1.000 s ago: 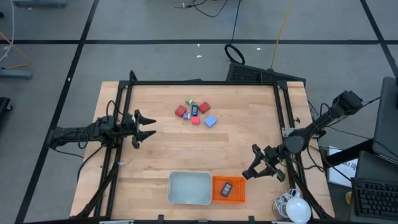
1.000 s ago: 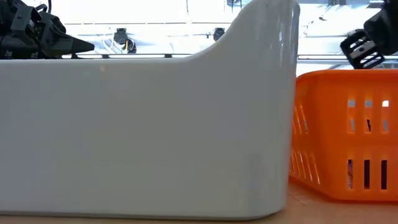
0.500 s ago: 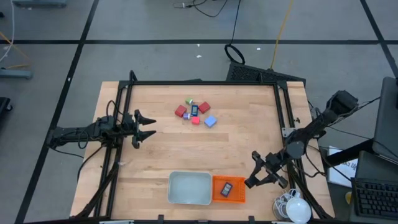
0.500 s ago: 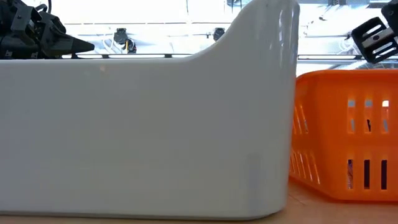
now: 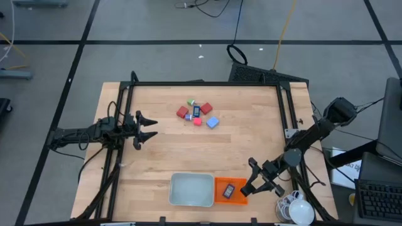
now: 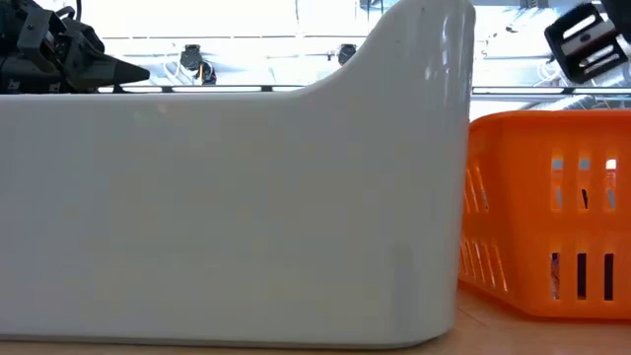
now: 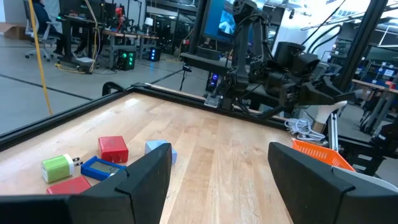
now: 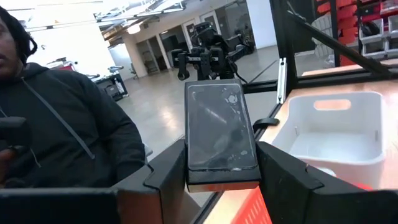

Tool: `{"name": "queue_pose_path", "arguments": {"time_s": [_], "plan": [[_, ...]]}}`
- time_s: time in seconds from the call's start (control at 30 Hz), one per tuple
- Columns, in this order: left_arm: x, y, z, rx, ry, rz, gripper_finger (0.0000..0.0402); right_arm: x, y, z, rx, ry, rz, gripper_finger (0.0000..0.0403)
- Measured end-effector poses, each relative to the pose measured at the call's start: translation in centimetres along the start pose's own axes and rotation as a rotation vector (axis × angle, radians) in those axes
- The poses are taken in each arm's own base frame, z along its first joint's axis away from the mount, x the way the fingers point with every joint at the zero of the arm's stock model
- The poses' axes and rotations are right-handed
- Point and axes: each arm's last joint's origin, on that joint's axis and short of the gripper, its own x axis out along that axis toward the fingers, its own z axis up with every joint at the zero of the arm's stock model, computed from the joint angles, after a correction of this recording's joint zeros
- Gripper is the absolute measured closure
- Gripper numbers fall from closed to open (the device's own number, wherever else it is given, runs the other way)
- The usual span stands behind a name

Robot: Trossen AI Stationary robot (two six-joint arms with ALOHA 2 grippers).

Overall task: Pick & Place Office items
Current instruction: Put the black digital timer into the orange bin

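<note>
Right gripper (image 5: 249,187) jaws clamp a black flat piece (image 8: 220,129) (left gripper (image 5: 146,127) jaws apart).

A wooden table (image 5: 245,132) stood inside a black frame (image 5: 204,83). At its near edge sat a grey tray (image 5: 191,189), touching an orange mesh basket (image 5: 220,196) beside it. Cables (image 5: 235,53) trailed over the grey floor beyond. A person in a dark hoodie (image 8: 59,134) sat nearby.
</note>
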Motion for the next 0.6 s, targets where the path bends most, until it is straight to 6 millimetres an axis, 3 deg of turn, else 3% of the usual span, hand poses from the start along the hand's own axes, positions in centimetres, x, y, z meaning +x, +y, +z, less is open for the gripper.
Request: {"name": "queue_pose_path", "arguments": {"time_s": [0.6], "plan": [[0.0,0.0,0.0,0.0,0.0,0.0,0.0131,5.8,0.7,1.3,-0.073,0.02,-0.01,0.0238]]}}
